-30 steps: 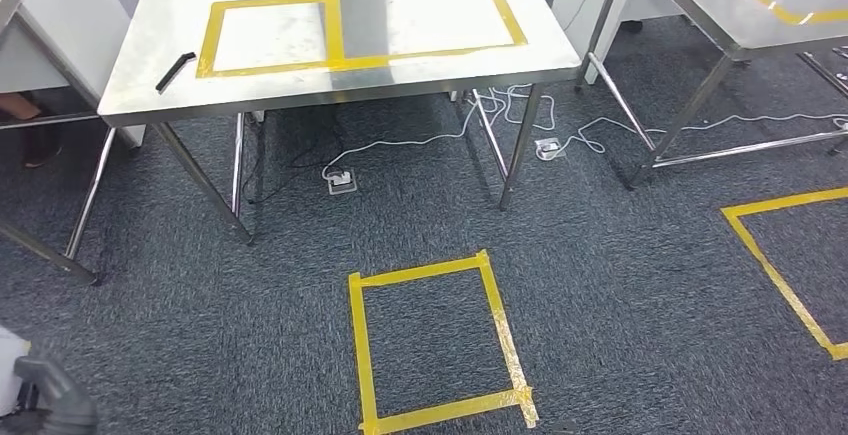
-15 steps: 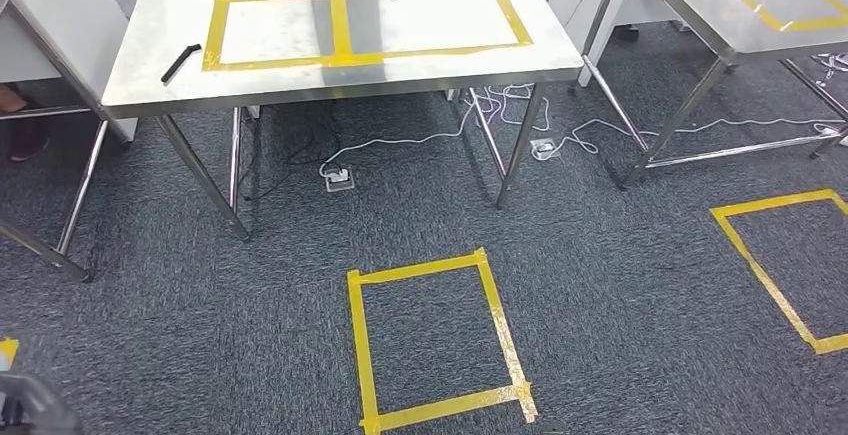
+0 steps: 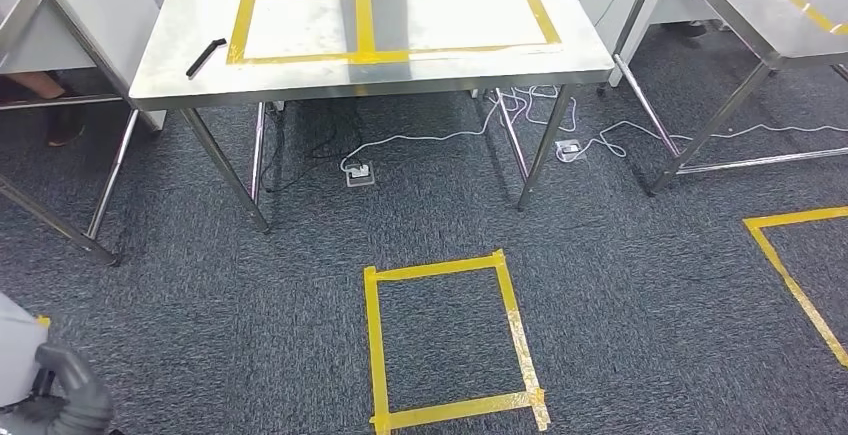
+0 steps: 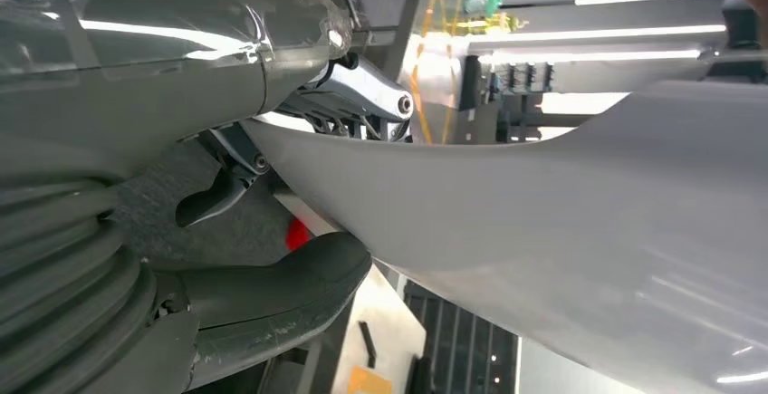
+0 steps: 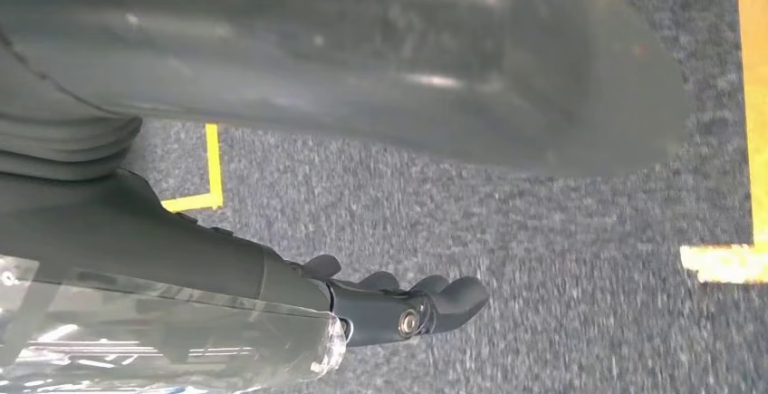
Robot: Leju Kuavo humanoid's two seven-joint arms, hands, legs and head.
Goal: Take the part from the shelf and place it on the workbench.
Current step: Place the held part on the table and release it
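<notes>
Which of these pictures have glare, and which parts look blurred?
Head view: glare washes out the steel workbench top inside its yellow tape; the floor is sharp. Left wrist view: bright ceiling strips, and the grey part in the left hand is soft. Right wrist view: the carpet is blurred around the right hand.

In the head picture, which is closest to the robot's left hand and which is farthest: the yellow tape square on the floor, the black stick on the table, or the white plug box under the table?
From the left hand:
1. Yellow tape square, on the carpet beside it.
2. Black stick, on the table's left edge.
3. White plug box, under the table.
The last two are close; this order is my best guess.
</notes>
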